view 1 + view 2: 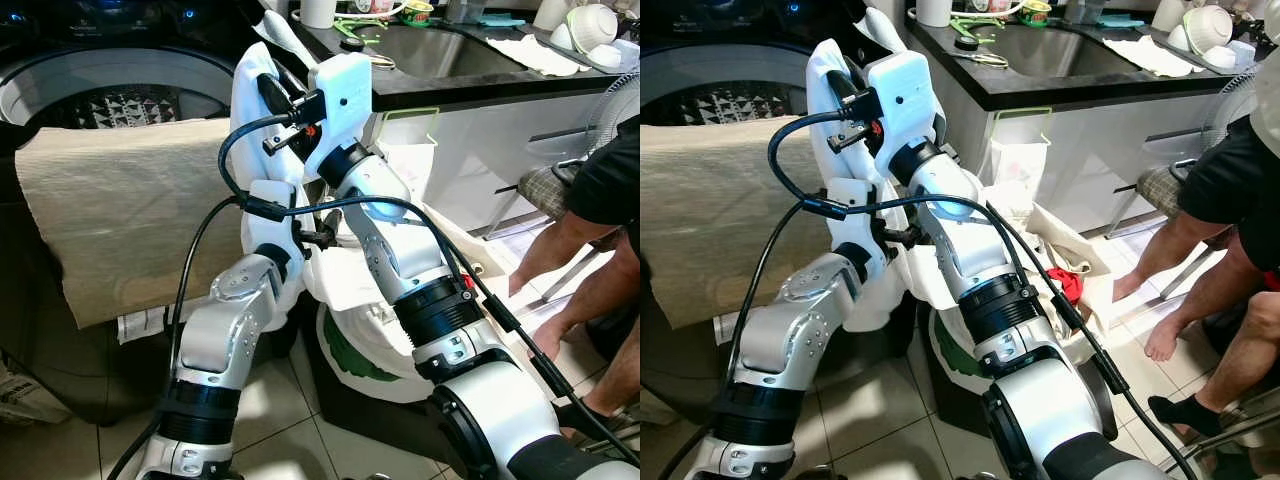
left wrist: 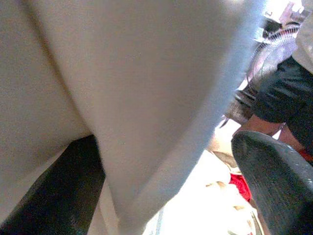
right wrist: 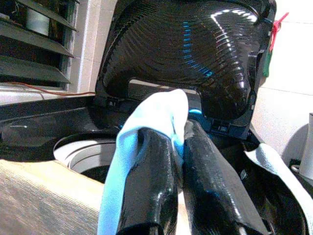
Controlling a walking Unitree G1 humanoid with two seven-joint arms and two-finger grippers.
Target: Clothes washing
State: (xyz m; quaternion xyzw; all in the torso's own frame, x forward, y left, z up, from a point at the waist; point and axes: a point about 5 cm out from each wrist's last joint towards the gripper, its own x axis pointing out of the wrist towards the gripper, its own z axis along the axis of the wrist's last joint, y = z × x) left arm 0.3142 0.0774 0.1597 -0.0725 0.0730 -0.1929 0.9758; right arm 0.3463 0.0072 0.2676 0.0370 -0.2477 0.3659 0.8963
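My right gripper [image 3: 178,131] is shut on a white garment [image 1: 250,90], raised beside the open top-load washer [image 1: 120,95]. In the right wrist view the drum [image 3: 83,154] lies below and ahead of the fingers, under the raised black lid [image 3: 186,54]. The garment hangs down behind my left wrist [image 1: 270,215]. My left gripper [image 2: 161,196] is open, and the white cloth [image 2: 146,98] hangs between its spread fingers. A beige towel [image 1: 120,200] drapes over the washer's front.
A laundry bag [image 1: 350,350] with white clothes and a red item [image 1: 1068,283] stands on the floor under my arms. To the right are a black counter with a sink [image 1: 450,50], a fan [image 1: 615,105] and a seated person's legs [image 1: 580,260].
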